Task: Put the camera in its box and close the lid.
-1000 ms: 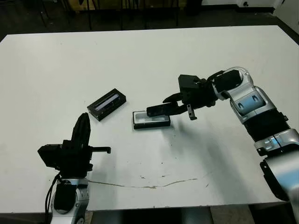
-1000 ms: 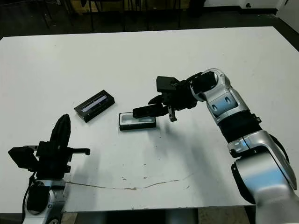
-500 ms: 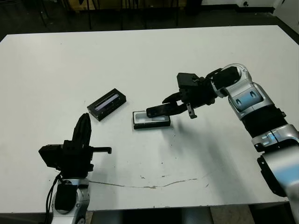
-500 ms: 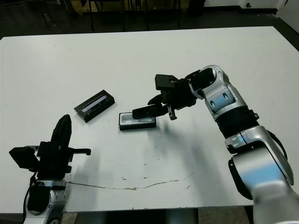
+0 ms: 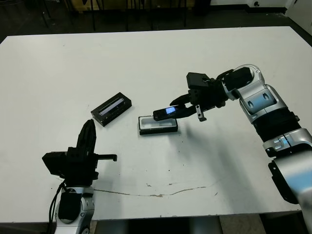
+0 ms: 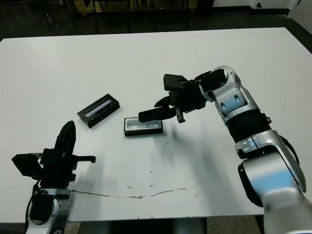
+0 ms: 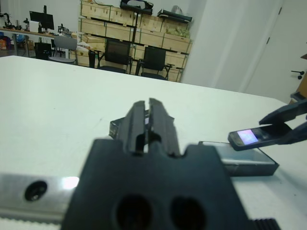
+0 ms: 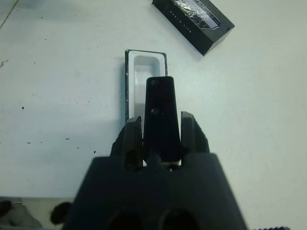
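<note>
While the left gripper (image 5: 87, 146) rests near the table's (image 5: 146, 58) front edge with fingers pressed together, the right gripper (image 5: 181, 106) clamps the camera (image 5: 165, 113) just above the open box (image 5: 157, 125). The lid (image 5: 111, 108) lies nearby, beside the box.

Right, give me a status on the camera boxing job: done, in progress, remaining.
Done: the right gripper has the camera picked up and held over the box.
In hand: the camera is above the white hollow, roughly in line with it in the right wrist view, not seated.
Left: lower and release it, then fit the lid, which lies apart on the table. The left gripper is shut and idle.
</note>
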